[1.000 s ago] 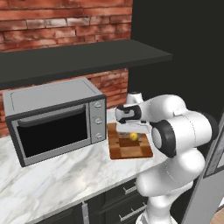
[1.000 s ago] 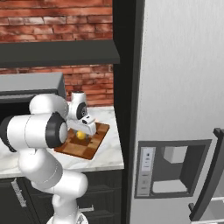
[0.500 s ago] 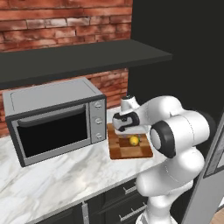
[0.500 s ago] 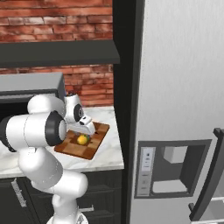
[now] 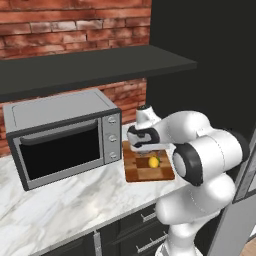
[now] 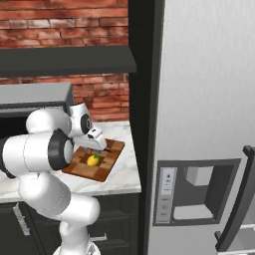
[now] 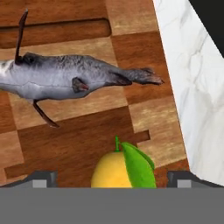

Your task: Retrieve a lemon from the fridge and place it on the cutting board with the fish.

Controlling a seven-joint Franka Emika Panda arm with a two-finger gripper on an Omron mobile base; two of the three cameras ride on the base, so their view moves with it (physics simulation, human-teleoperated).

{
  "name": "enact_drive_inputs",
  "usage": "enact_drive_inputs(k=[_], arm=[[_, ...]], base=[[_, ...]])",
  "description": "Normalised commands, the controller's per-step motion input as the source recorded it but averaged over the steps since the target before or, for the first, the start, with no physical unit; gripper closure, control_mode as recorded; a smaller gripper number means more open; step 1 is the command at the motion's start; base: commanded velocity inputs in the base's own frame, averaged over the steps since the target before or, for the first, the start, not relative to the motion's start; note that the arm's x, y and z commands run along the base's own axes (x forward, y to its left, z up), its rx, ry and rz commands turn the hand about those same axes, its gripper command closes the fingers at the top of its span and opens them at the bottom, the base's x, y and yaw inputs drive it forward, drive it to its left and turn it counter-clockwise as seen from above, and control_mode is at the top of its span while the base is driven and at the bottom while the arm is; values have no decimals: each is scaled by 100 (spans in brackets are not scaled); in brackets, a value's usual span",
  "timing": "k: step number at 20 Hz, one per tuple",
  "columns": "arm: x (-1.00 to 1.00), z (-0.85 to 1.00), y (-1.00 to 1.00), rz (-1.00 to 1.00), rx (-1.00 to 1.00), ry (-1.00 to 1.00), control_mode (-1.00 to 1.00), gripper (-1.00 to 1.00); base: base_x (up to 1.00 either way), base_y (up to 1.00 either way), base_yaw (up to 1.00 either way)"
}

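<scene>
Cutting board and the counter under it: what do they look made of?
The cutting board looks like wood with a smooth finish: brown checkered blocks with visible grain. The counter looks like polished marble or a marble-look stone: white with grey veining, though a laminate could look the same.

lemon (image 6: 93,160) on cutting board (image 6: 110,160), gripper (image 6: 95,147) seemingly above

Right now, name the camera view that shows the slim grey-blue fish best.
The hand view: the slim grey-blue fish lies across the checkered brown wooden cutting board, with fins and tail plain, just beyond the small yellow lemon. In both base views the arm's hand covers the fish's spot; only board and lemon are clear.
</scene>
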Motion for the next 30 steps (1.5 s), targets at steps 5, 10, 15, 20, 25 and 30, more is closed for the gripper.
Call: enact_drive_inputs(k=[5, 10, 15, 20, 25, 30], arm=[[-60, 46, 0, 0, 2, 0, -100, -100], [-100, 42, 0, 0, 9, -7, -100, -100], [-100, 60, -7, 0, 16, -3, -100, -100], [-92, 93, -3, 0, 14, 0, -100, -100], [-85, 74, -7, 2, 8, 0, -100, -100], [-64, 34, -1, 5, -5, -3, -100, -100]], base=[[0, 0, 0], [0, 0, 0], [0, 0, 0], [0, 0, 0], [0, 0, 0], [0, 0, 0]])
